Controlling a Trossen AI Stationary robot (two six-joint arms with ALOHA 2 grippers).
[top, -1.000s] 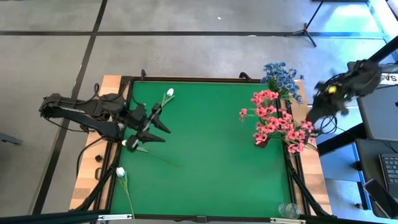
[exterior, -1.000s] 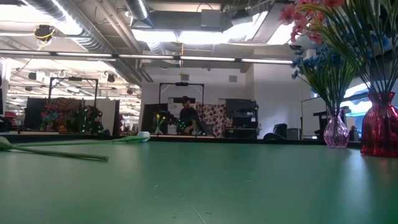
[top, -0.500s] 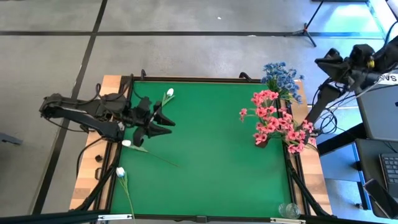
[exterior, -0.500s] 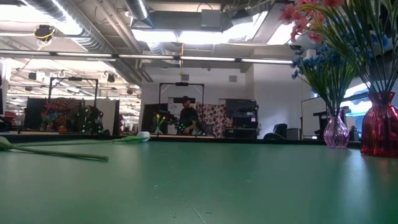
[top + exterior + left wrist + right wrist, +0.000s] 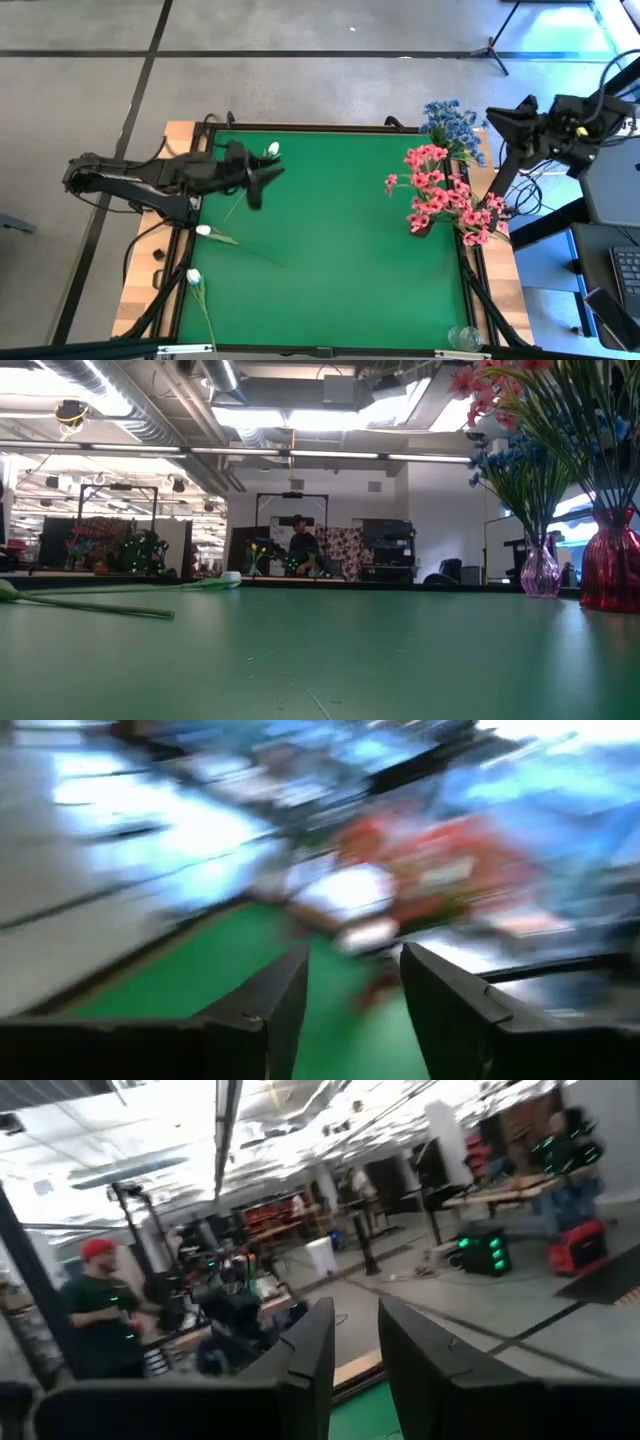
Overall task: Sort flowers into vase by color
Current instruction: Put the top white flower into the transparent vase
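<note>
White bud (image 5: 273,149) just ahead of left gripper (image 5: 268,178), jaws apart, empty. Risk: thin stem slips sideways on closing. Right gripper (image 5: 497,118) off-table, jaws narrow, empty.

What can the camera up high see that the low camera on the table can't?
Only the high view shows both arms: the left end effector, open, above the mat near a white flower, and the right end effector off the table's edge. It also shows a third white flower.

Only the low view shows the room behind, a person, and the red vase.

Both show pink flowers, blue flowers and the green mat.
</note>
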